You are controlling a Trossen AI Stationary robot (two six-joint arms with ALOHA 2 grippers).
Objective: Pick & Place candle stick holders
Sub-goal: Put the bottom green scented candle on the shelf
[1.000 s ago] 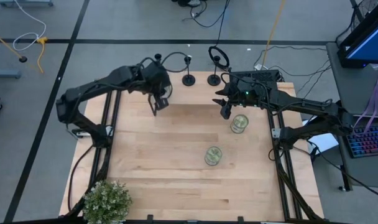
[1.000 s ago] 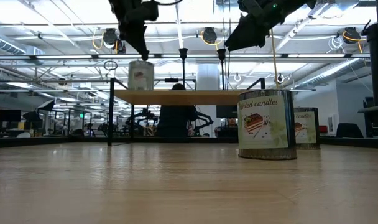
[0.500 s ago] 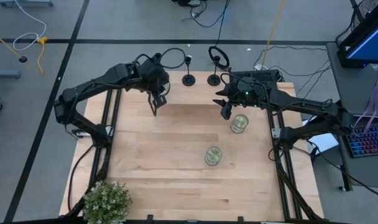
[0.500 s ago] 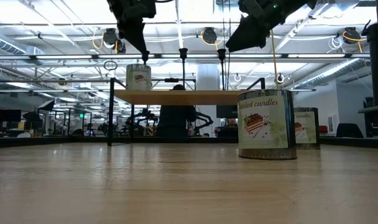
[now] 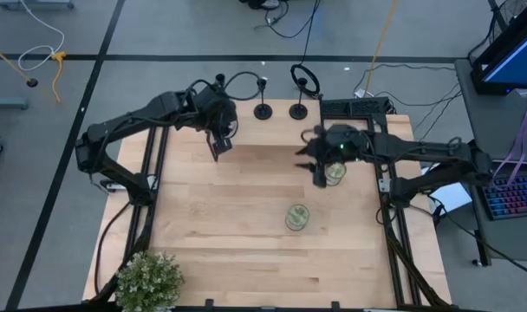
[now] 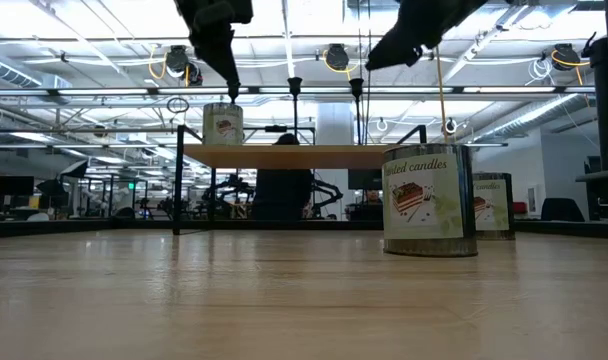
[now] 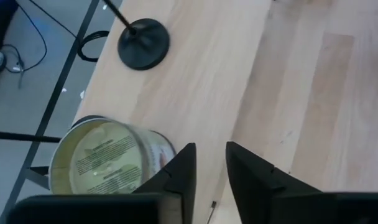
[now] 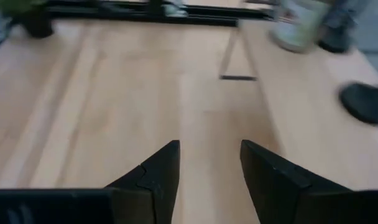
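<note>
**Near the table's far edge, both grippers hang empty**

At upper centre of the high view, two of the three black stands sit side by side. Left gripper (image 5: 217, 149), fingers narrowly parted, hovers left of them beside a candle tin (image 7: 108, 163). Right gripper (image 5: 319, 176), moderately spread, hangs beside another tin (image 5: 335, 172).

Three black stands sit at the table's (image 5: 237, 251) far edge.

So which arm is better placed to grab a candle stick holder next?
Probably the right: left gripper has just let go of a candle stick holder near the far edge. Right gripper hangs over another.
</note>
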